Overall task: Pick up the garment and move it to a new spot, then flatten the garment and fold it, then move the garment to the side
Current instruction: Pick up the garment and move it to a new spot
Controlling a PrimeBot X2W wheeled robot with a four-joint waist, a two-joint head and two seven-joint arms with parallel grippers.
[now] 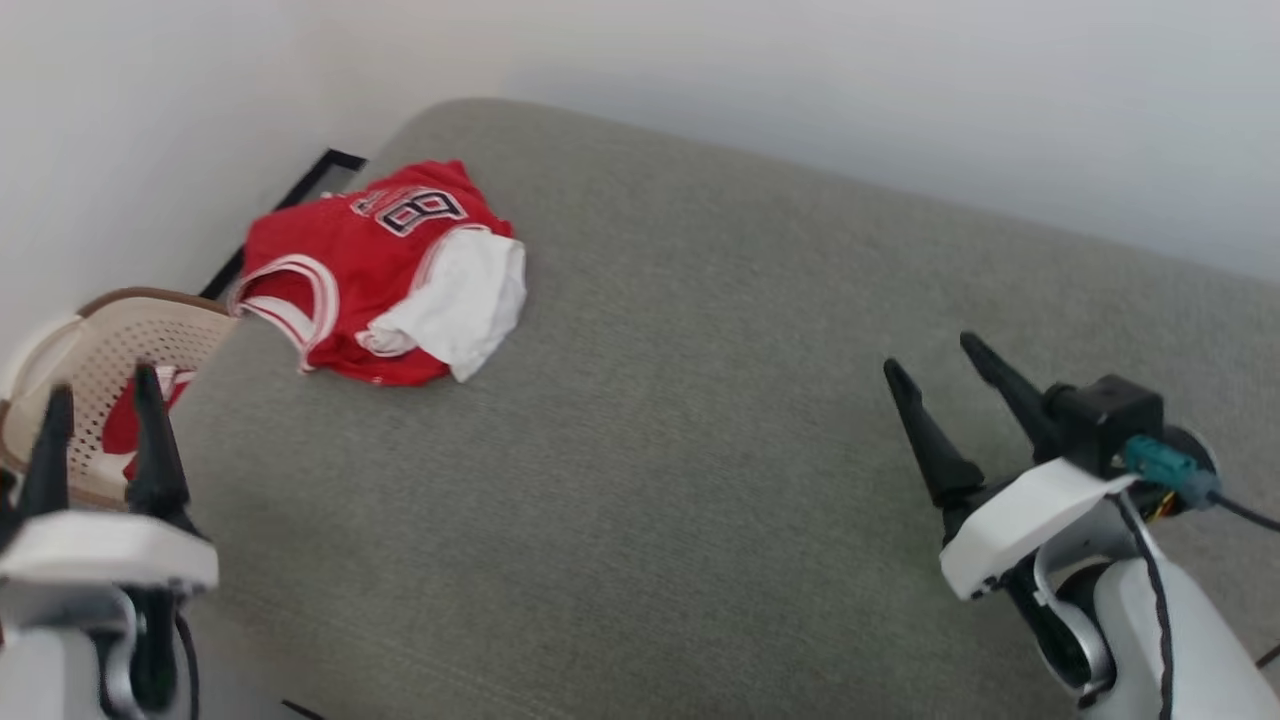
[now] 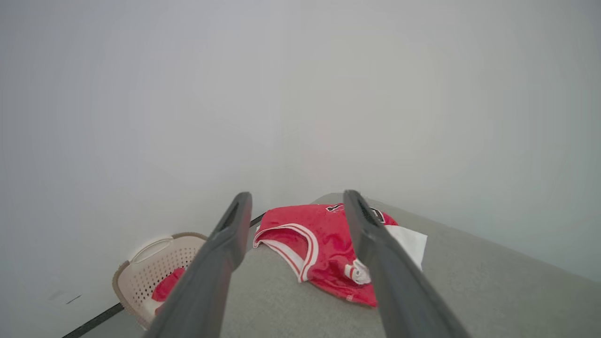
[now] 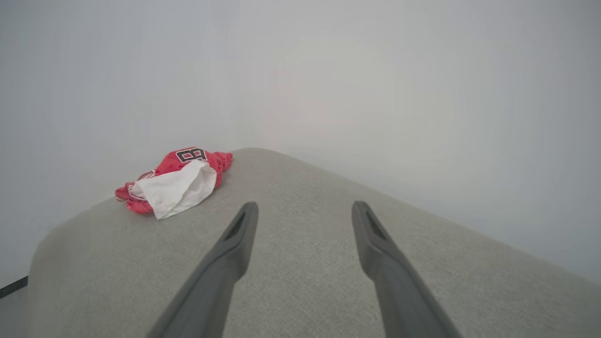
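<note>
The garment [image 1: 380, 275], a red jersey with a white sleeve and a black number, lies crumpled near the far left corner of the grey padded surface [image 1: 700, 450]. It also lies ahead in the left wrist view [image 2: 324, 249] and far off to the left in the right wrist view [image 3: 176, 183]. My left gripper [image 1: 100, 395] stands open at the lower left, beside the surface's left edge and well short of the garment, nothing between its fingers [image 2: 225, 244]. My right gripper [image 1: 940, 360] is open over the right part of the surface, far from the garment.
A beige perforated laundry basket [image 1: 100, 350] with red cloth inside stands on the floor off the surface's left edge, behind my left gripper; it shows in the left wrist view [image 2: 155, 270] too. White walls close the far side. A dark floor strip [image 1: 300, 195] runs along the left wall.
</note>
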